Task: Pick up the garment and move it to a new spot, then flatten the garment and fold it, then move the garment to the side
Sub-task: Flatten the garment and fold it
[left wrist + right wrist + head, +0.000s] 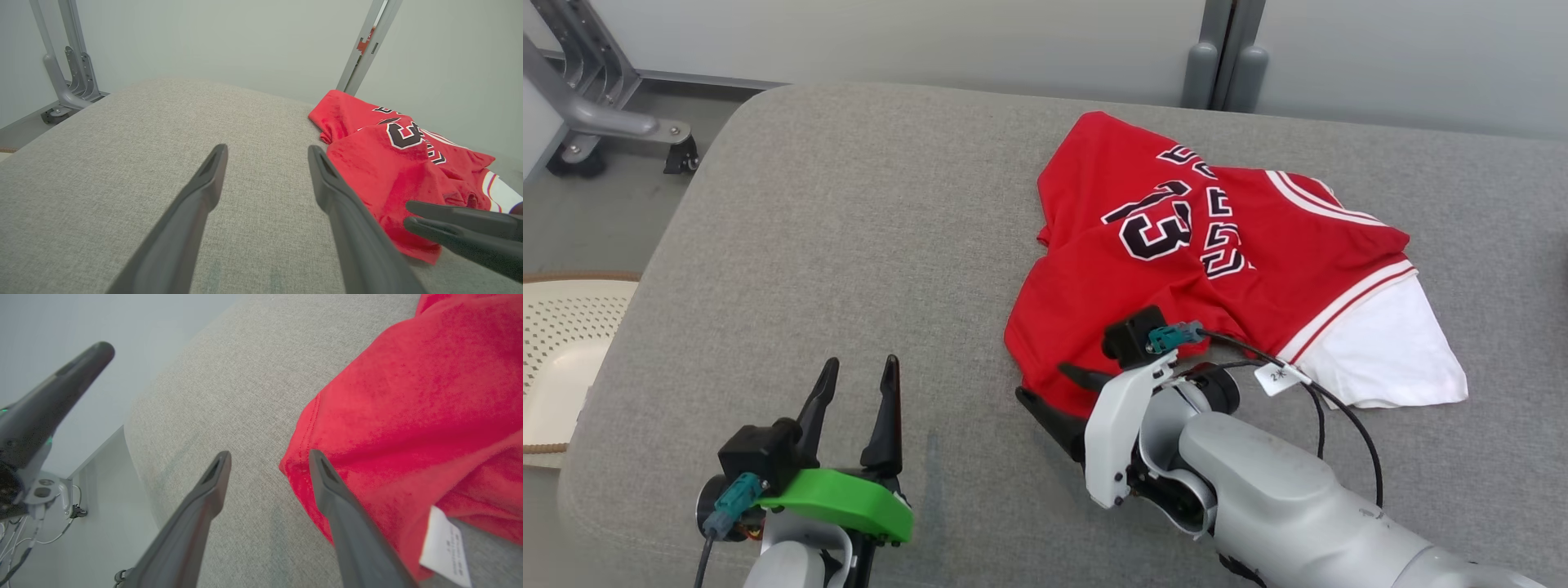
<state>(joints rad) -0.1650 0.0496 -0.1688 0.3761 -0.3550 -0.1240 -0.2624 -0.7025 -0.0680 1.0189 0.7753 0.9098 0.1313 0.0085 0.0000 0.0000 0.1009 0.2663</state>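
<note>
Much of the red jersey [1176,269] was hard to read. It lay crumpled and folded over on itself, so the black-and-white lettering beside the number 13 broke across creases and could not be made out. A white sleeve [1388,359] stuck out from under the striped trim on its right side. In the head view the right gripper [268,455] was largely covered by its own pale wrist and forearm, with just the two dark fingers poking out to the left; whether their tips touched the cloth could not be told. A cream perforated basket [564,343] was cut off at the left edge, as was a grey metal frame [605,114] on castors at the top left. A small white label [443,547] at the jersey's hem carried print too fine to read. The jersey sat on the right half of the grey fabric cushion [849,204], toward its far edge. The right gripper's jaws stood apart at the jersey's near left corner. In the right wrist view the hem's corner lay in the gap between them, one finger over red cloth and the other over bare cushion, with nothing pinched. The left gripper [862,363] hovered over bare cushion well to the jersey's left, its jaws spread wide and empty.
</note>
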